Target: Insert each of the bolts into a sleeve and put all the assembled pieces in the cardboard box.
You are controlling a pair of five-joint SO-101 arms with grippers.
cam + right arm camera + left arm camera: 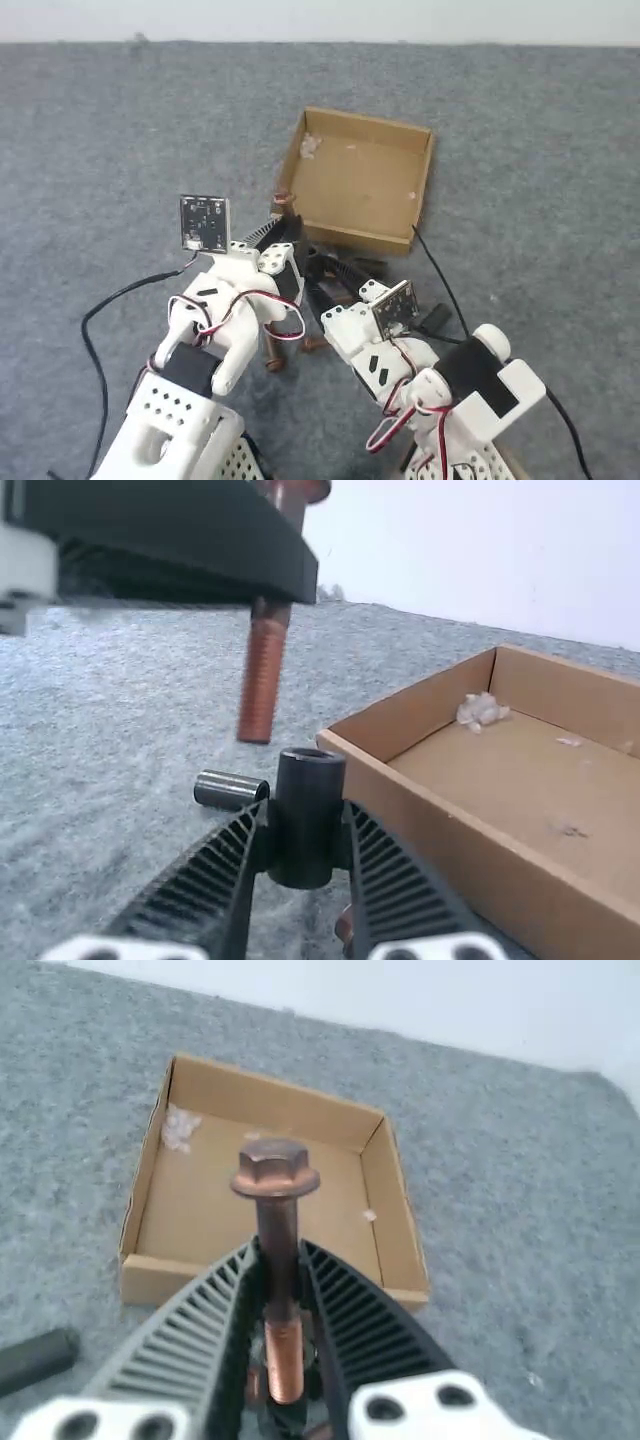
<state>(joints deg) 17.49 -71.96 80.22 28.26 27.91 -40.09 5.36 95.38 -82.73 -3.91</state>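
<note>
– Bolt [275,1175], where is it?
– Upright in the left gripper [278,1255], hex head on top. The 2 ribbed fingers [200,1320] pinch its shank from both sides, and the threaded end sticks out below them.
– And the right gripper [305,830]?
– Pressed tight onto a black sleeve [308,780], which stands upright with its open mouth up.
– Is the bolt in the sleeve?
– No. From the right wrist, the threaded end hangs in the air near the mouth, off to the side and not touching it. From above, both grippers sit close together just in front of the box [365,185].
– Anything else close by?
– 2 copper pieces [273,358] lie on the carpet [520,150] between the arms, partly hidden, so I cannot tell their shape. A 2nd sleeve [230,788] lies on its side on the carpet, just beyond the held sleeve.
– The box?
– Beyond the grippers, flat on the carpet, shallow and open on top. A few white scraps [180,1128] lie in a far corner of it.
– And farthest off?
– The carpet runs back to a pale wall [300,15].
</note>
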